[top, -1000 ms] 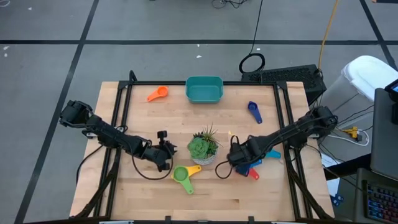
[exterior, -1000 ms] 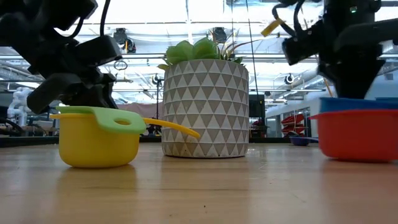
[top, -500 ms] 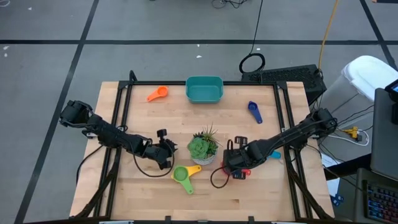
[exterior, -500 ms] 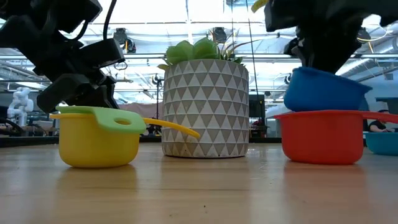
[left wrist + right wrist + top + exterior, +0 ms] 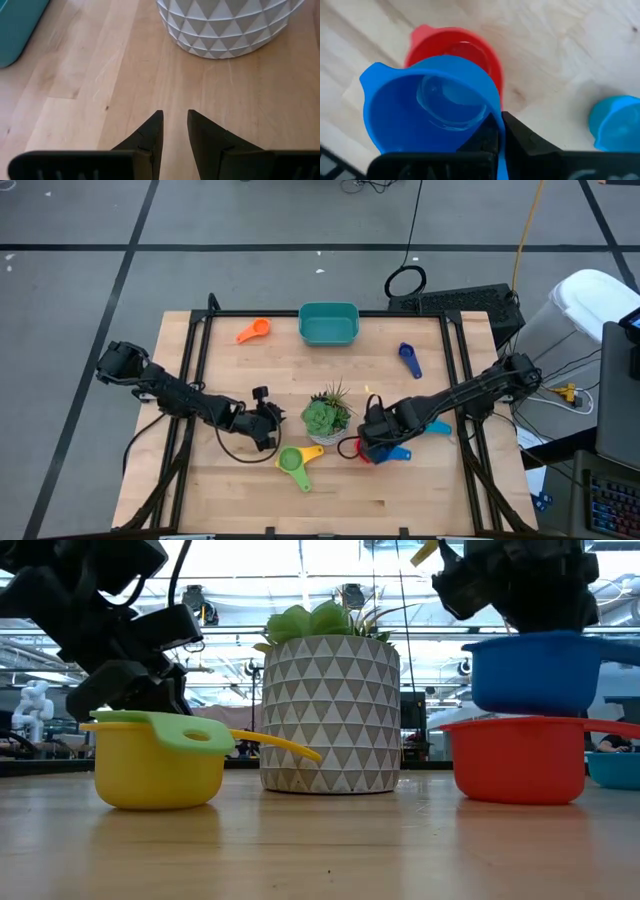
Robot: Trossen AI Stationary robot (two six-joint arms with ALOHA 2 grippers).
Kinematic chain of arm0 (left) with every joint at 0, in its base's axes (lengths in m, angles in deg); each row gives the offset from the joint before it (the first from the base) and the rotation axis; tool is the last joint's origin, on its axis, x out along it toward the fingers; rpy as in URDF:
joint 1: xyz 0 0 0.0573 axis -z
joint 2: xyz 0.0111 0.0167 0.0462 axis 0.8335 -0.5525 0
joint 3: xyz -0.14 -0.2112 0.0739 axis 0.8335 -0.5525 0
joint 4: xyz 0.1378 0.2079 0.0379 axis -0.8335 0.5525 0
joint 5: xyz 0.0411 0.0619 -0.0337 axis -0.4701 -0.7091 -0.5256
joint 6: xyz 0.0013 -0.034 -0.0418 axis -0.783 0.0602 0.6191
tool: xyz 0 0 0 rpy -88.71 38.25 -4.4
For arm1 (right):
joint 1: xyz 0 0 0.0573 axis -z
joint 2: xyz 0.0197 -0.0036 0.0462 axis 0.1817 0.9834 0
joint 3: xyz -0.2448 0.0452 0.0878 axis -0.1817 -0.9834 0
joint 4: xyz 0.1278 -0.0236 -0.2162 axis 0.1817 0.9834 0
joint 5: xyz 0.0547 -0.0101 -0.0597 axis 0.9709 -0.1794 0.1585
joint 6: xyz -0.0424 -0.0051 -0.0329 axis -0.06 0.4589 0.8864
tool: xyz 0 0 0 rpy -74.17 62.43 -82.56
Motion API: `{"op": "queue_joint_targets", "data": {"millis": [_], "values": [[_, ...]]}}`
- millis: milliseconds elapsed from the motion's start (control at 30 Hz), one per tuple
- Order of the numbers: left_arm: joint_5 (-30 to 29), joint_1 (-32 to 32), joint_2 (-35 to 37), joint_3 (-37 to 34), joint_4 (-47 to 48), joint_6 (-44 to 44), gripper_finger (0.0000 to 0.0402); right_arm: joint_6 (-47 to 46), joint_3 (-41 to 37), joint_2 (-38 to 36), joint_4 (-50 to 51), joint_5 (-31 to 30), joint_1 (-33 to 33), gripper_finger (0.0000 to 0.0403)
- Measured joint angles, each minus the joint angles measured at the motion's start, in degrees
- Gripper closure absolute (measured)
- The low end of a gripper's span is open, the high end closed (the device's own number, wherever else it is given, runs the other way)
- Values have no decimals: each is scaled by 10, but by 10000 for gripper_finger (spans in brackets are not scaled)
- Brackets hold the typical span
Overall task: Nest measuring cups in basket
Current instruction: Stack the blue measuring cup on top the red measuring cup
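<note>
My right gripper [image 5: 372, 438] [image 5: 499, 127] is shut on a blue measuring cup [image 5: 430, 107] [image 5: 535, 670], held level just over a red cup [image 5: 518, 758] [image 5: 465, 50] that stands on the table right of the potted plant [image 5: 325, 418]. A green cup rests in a yellow cup [image 5: 293, 462] [image 5: 160, 765] near the plant's left. My left gripper [image 5: 272, 418] [image 5: 174, 117] hovers behind them, slightly open and holding nothing. An orange cup [image 5: 253, 331], a dark blue cup [image 5: 408, 358] and a light blue cup [image 5: 438, 427] [image 5: 615, 122] lie apart. The teal basket [image 5: 328, 323] stands at the far edge. My right gripper pinches the blue cup's side wall at the rim [image 5: 496, 120], one finger [image 5: 482, 140] inside the bowl and one [image 5: 527, 140] outside. It comes from above. The cup is upright and level over the red cup; whether its base touches the red rim, I cannot tell.
The white triangle-patterned pot [image 5: 330, 715] stands mid-table between both grippers. A black frame [image 5: 200, 350] runs along the table's sides. Bare wood lies between the plant and the basket.
My right gripper moved toward the table's left, near the plant, and the red cup slid that way with the blue cup in it. The blue cup then tipped, and it now stands level and higher, raised above the red cup's rim.
</note>
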Motion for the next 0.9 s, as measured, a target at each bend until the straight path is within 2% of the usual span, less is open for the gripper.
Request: {"op": "queue_joint_targets", "data": {"millis": [167, 600, 733, 900], "values": [[0, 0, 0, 0, 0, -4, 309, -17, -11, 0, -10, -1, 0, 403], [0, 0, 0, 0, 5, -6, 309, -32, -73, 0, -108, -2, 4, 401], [0, 0, 0, 0, 13, -4, 309, -25, -82, 0, -113, -1, 4, 379], [0, 0, 0, 0, 16, 0, 309, -17, -82, 0, -114, -2, 5, 326]]}}
